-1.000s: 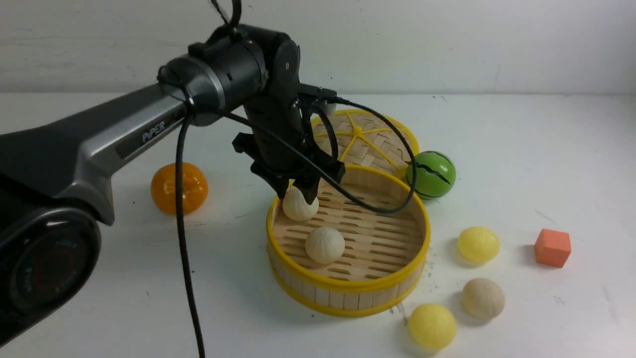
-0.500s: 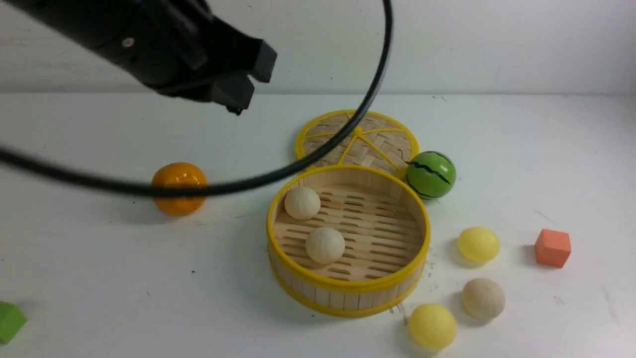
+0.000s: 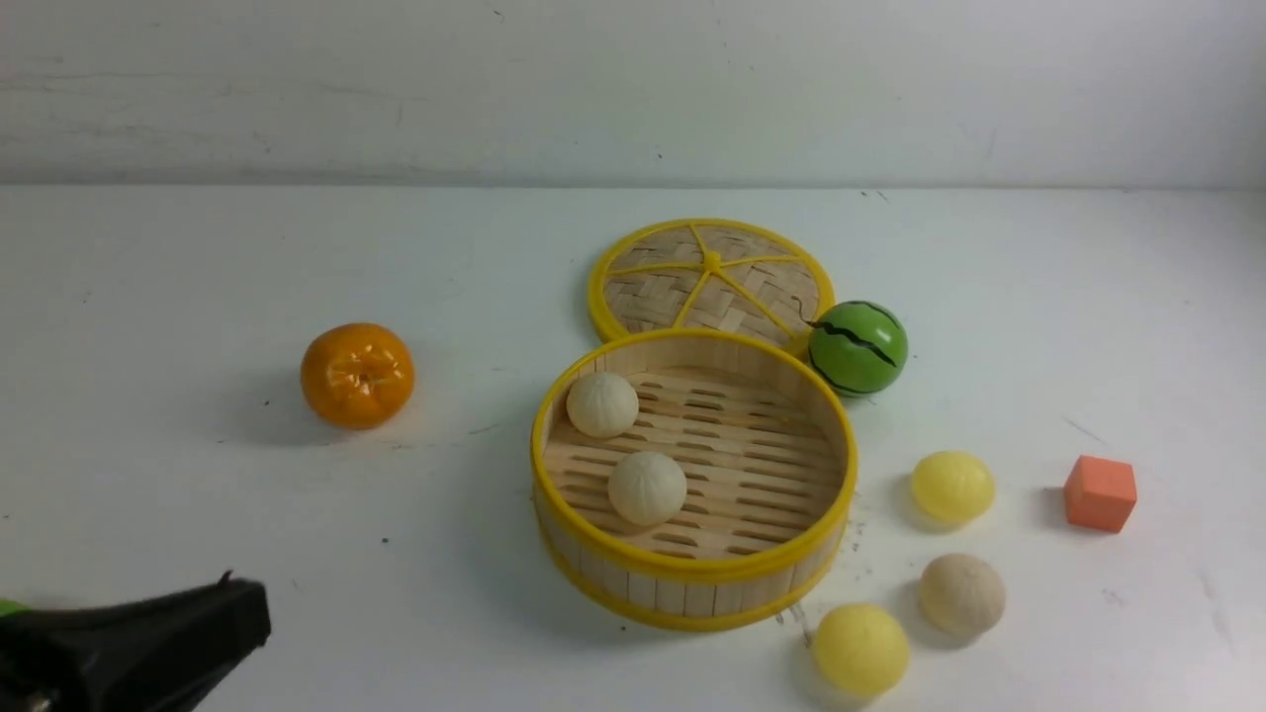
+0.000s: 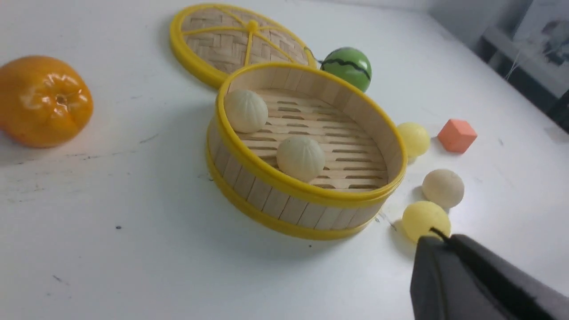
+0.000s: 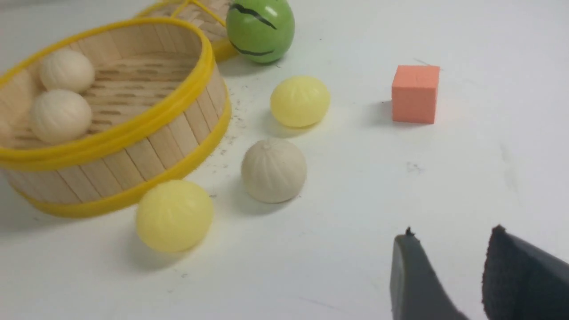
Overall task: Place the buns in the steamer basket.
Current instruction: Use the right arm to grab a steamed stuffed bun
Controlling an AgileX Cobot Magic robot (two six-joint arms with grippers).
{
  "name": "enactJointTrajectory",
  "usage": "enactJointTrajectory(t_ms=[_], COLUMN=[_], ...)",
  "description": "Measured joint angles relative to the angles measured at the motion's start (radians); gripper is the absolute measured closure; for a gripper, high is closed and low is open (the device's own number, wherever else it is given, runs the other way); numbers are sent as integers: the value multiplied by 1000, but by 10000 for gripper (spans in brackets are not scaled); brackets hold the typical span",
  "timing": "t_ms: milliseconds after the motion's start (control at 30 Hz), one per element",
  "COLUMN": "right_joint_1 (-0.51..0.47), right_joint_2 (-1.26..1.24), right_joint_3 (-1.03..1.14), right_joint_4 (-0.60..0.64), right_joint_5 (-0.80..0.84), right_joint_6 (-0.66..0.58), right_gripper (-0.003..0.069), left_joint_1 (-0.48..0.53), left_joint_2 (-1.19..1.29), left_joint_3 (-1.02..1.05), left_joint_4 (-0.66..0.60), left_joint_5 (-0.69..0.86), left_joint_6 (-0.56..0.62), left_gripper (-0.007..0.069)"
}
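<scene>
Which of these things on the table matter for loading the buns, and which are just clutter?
Job: steamer basket; inside it, far white bun, near white bun; outside, far yellow bun, beige bun, near yellow bun.
Just lying about: orange, green striped ball, woven lid, orange cube.

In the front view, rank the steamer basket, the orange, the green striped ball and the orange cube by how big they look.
Steamer basket, largest.
Orange, next.
Green striped ball, slightly smaller, though it sits farther back.
Orange cube, smallest.
</scene>
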Motion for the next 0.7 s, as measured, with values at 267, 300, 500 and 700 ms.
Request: enactJointTrajectory(t_ms=[267,300,500,700], right_joint_1=[0,0,0,0], right_joint_2=[0,0,58,476], right_joint_3=[5,5,-135,-517], right_joint_4=[326,353,462,330], right_joint_5=[-146,-166,-81,335], right_joint_6=[62,64,1,-129], right_gripper=[419,419,419,419], left_joint_1=[0,0,0,0], left_joint_2=[-266,-271,-277,-277], left_joint_3=[151,163,222,248], left_joint_4=[-6,-6,-11,-11], left_joint_5=[-20,-19,-5,16], left_joint_6=[1,1,1,1], left_gripper=[638,638,638,638])
